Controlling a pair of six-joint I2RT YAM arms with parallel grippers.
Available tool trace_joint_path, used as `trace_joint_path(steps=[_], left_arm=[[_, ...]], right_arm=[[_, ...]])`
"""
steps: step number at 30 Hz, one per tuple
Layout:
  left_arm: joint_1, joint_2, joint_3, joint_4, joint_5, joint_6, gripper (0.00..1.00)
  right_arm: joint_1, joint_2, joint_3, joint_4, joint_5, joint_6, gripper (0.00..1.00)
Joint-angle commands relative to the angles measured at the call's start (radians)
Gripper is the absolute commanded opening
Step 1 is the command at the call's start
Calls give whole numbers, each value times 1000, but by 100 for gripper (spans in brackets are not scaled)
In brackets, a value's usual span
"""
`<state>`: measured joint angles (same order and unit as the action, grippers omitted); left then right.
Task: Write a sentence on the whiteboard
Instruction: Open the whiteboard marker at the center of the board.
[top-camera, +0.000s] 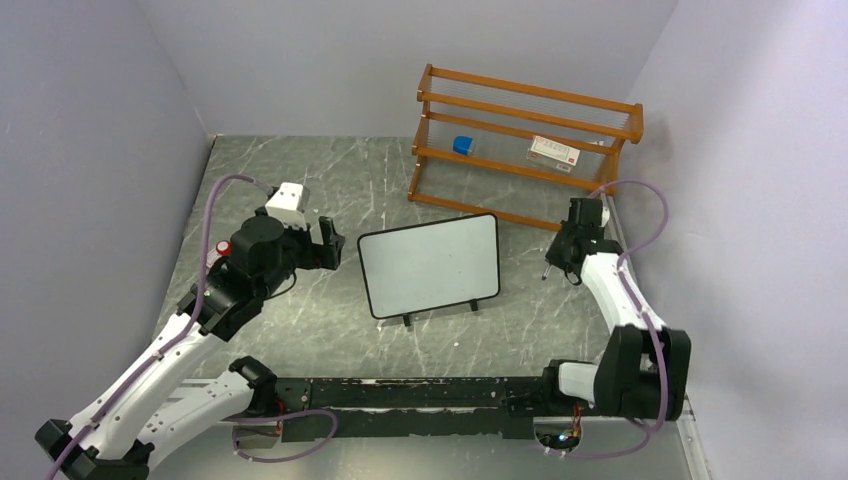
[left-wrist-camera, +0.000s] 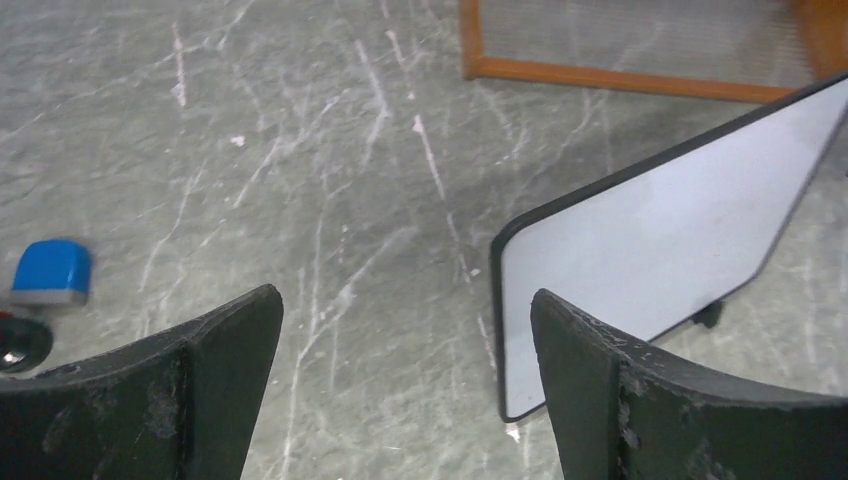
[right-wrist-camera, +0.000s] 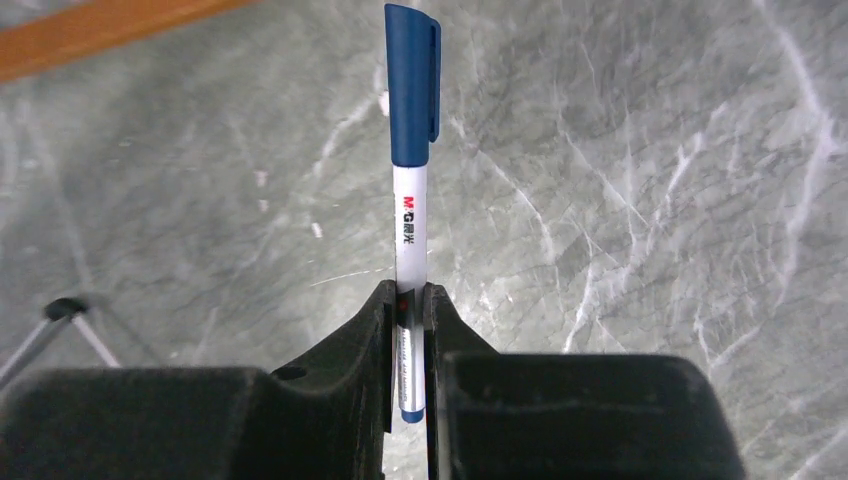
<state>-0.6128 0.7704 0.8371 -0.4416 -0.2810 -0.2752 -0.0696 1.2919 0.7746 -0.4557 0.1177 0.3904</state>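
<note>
whiteboard (top-camera: 430, 265) mid-frame in the top view, blank, looks light, probably skids if leaned on | marker (right-wrist-camera: 411, 200) light, slick, cap on, best held mid-barrel | right gripper (right-wrist-camera: 408, 300) pinching its tail end | left gripper (left-wrist-camera: 405, 310) spread wide, empty

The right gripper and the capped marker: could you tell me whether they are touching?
Touching. The right wrist view shows the right gripper shut on the marker, pinching its white barrel.

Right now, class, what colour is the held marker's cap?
Dark blue; the marker's cap shows best in the right wrist view.
</note>
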Motion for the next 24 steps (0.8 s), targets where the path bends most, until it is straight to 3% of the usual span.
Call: trace_joint_path(steps=[1,7,13,24], left_arm=[[-6,3,89,0,138,-26,97],[-6,88,212,-71,289,-40,96],[-6,176,327,-125,390,-106,95],[-6,262,302,-3,537,-299,90]], right_arm=[[10,-123,55,-66,-36,6,0],[115,-273,130,-142,-113,5,0],[208,-344,195,-183,-291,-67,0],[402,-317,270,-137,-474,-133,0]])
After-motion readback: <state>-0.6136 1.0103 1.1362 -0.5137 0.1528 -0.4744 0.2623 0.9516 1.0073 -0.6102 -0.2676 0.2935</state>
